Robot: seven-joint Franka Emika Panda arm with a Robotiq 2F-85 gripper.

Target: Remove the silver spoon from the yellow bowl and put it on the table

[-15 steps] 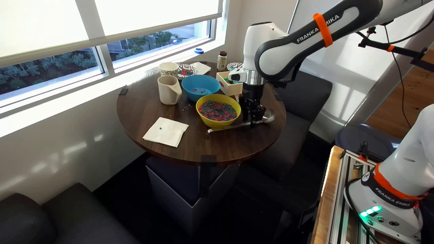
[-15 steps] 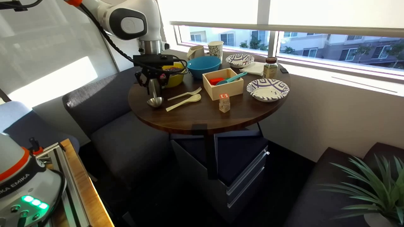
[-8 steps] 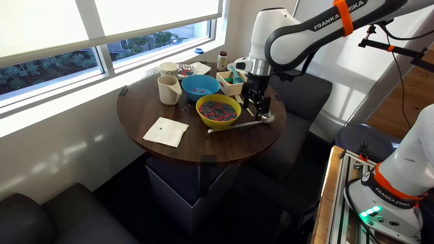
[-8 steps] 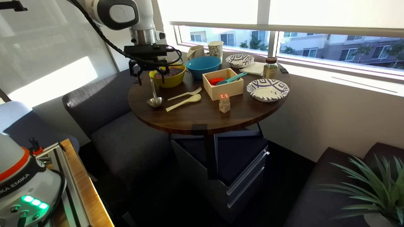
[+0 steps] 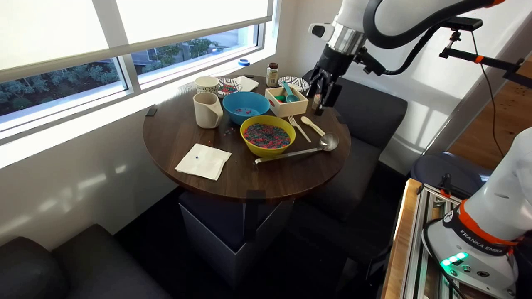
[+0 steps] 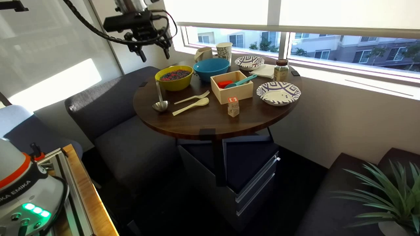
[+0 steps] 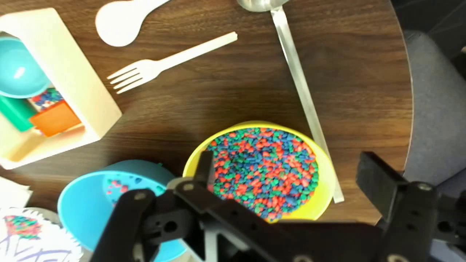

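Gripper (image 6: 156, 58) spread wide above the table (image 5: 257, 179); silver spoon (image 7: 304, 94) lying on the wood beside the yellow bowl (image 7: 326, 185)

The gripper hangs well above the tabletop, its fingers (image 7: 378, 182) wide apart with only air between them, clear of everything below; in the wrist view they frame most of the yellow bowl, which holds red, blue and green granules (image 7: 262, 163).

The silver spoon lies on the table outside the yellow bowl; in an exterior view its handle runs along the bowl's near side and its round end rests to the right; whether handle and bowl touch cannot be told; right of the yellow bowl lie a wooden fork (image 5: 300, 129) and a wooden spoon (image 5: 311, 124), side by side; on the far side stand the blue bowl (image 5: 249, 99) and, to its right, a wooden box (image 5: 291, 109) with a teal scoop (image 5: 292, 99) in it; left of the blue bowl stands a beige pitcher (image 5: 205, 110), and a white napkin (image 5: 203, 162) lies near left.

As for writing, the arm's base (image 5: 496, 261), at near right, reads FRANKA EMIKA; a small block (image 6: 233, 108) near the wooden box carries what reads as a 6; on the far side, a brown-capped jar (image 5: 272, 74) has a label too small to read.
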